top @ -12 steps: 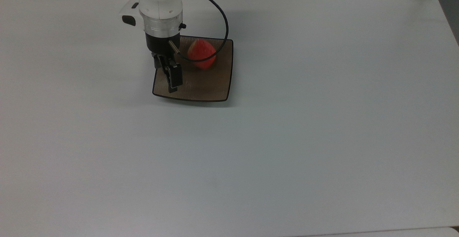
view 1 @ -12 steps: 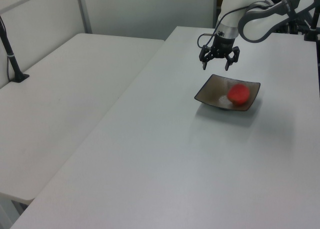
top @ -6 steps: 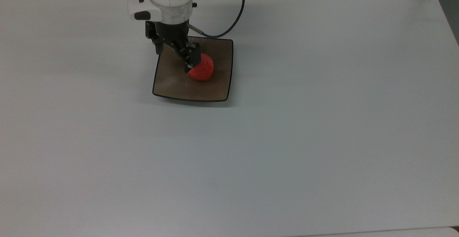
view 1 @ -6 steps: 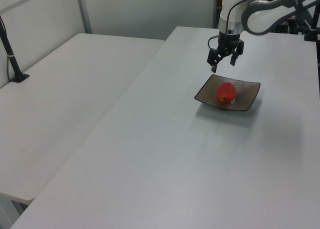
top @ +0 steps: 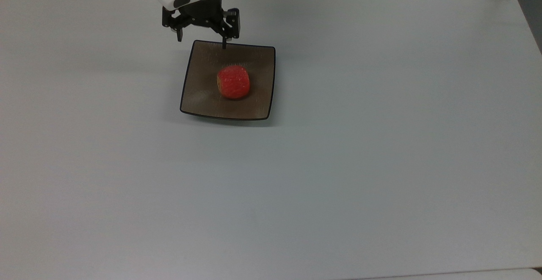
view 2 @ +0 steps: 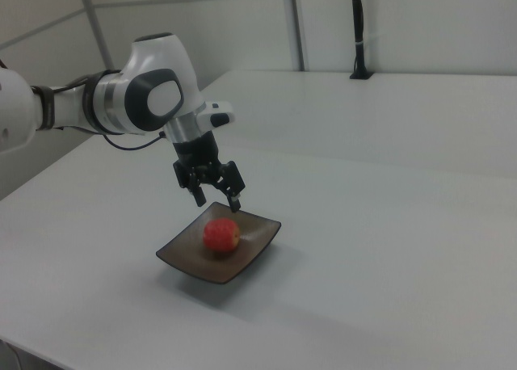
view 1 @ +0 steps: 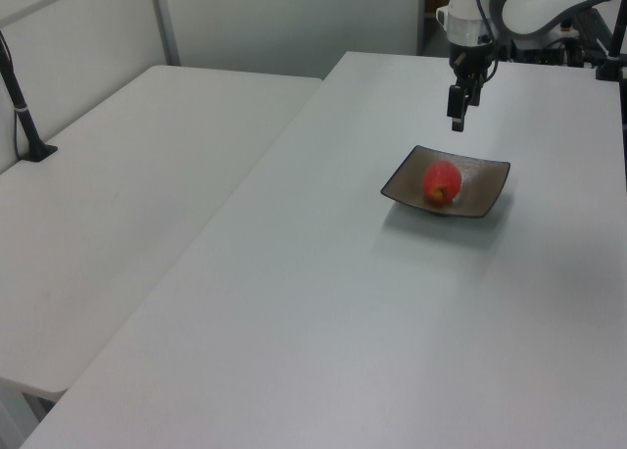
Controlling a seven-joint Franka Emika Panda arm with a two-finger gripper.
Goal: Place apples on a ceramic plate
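Your gripper (top: 201,40) hangs released above the ceramic plate (top: 199,98), its apple (top: 233,81) just below; descending could knock it rolling.

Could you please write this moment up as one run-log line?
apple: resting on ceramic plate, free | gripper: open, empty, raised above plate's far edge in the top view | table: white

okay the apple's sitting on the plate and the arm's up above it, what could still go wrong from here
Two small risks. The apple lies loose near the middle of the ceramic plate, whose edges turn up only slightly, so a knock could roll it off. The open gripper hangs above the plate's far edge in the top view; a low sweep across might clip the apple or the rim.
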